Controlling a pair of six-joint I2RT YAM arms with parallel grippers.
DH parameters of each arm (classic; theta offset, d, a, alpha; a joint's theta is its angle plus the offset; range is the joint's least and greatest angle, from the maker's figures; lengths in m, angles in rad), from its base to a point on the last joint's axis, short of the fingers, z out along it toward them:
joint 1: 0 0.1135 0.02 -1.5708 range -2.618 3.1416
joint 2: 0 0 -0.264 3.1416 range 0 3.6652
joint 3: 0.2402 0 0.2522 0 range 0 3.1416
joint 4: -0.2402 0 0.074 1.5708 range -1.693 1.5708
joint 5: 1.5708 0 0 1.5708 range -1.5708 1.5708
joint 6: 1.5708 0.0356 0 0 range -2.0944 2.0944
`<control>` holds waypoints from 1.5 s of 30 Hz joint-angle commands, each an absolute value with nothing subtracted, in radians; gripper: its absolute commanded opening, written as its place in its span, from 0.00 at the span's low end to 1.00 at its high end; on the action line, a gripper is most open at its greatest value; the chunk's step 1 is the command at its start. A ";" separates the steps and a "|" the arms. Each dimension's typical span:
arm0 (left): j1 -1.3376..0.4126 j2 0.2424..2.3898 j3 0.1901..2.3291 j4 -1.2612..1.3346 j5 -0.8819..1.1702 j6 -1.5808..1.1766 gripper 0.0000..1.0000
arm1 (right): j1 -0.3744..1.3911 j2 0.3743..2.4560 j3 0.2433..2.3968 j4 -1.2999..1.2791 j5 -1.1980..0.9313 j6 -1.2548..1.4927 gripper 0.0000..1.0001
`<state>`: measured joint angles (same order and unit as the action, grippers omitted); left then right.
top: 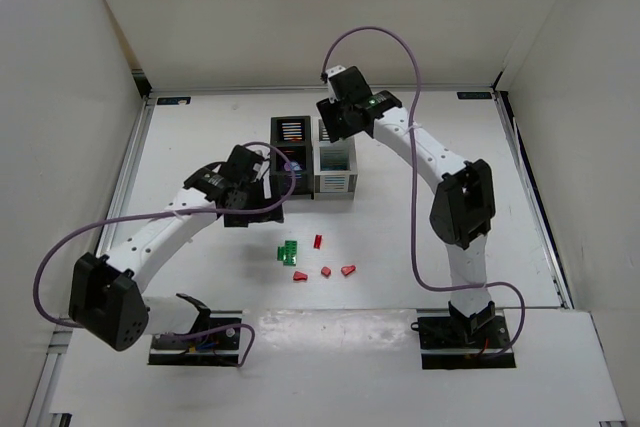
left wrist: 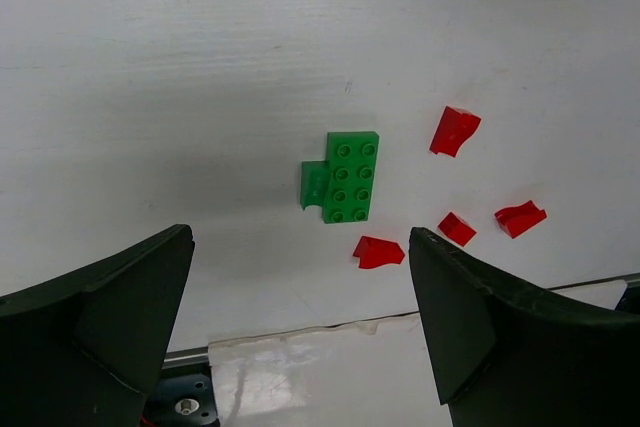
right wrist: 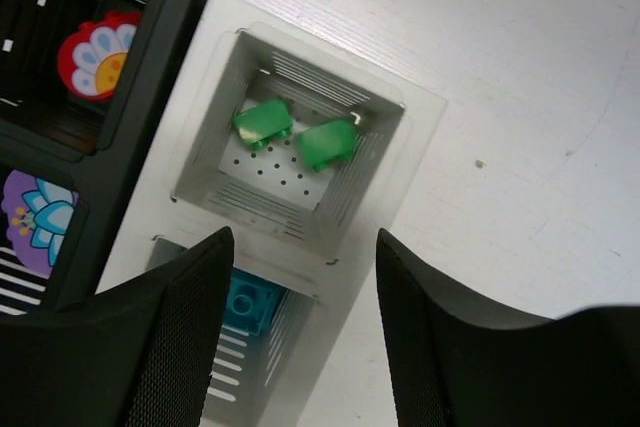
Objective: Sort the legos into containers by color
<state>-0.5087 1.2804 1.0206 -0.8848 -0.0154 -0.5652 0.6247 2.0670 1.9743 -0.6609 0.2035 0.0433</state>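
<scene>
Tool of right arm (right wrist: 305,242) partly open, empty.

Just beside green legos (left wrist: 342,178), four red legos (left wrist: 378,252)

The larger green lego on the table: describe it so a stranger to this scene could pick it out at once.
Find the black bin and white bin standing side by side, then look toward the arm bases to a small cluster of loose pieces. The green lego lies at its left end: flat, studded, and the larger of two green pieces beside four smaller red legos.
</scene>
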 commanded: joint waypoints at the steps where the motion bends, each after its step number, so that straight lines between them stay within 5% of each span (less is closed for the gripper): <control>1: -0.531 1.311 1.054 -0.848 -0.003 -0.522 1.00 | 0.624 1.988 1.967 -0.660 0.193 0.058 0.62; 17: -0.736 1.431 0.907 -0.643 -0.081 -0.606 0.94 | 0.649 1.514 1.537 -0.637 0.296 0.173 0.64; 27: -0.794 1.494 0.834 -0.561 -0.160 -0.644 0.91 | 0.696 1.413 1.431 -0.684 0.414 0.236 0.65; 34: -0.801 1.546 0.831 -0.552 -0.160 -0.652 0.79 | 0.767 1.370 1.399 -0.713 0.535 0.256 0.65; 40: -0.819 1.566 0.830 -0.564 -0.183 -0.658 0.59 | 0.761 1.336 1.370 -0.716 0.525 0.284 0.65; 45: -0.841 1.562 0.845 -0.603 -0.209 -0.673 0.55 | 0.756 1.312 1.359 -0.715 0.529 0.290 0.65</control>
<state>-0.8249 1.5478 0.8352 -0.5747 -0.1890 -0.6563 0.7605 1.3495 1.3651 -0.7116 0.5014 0.2668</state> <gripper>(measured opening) 0.601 0.648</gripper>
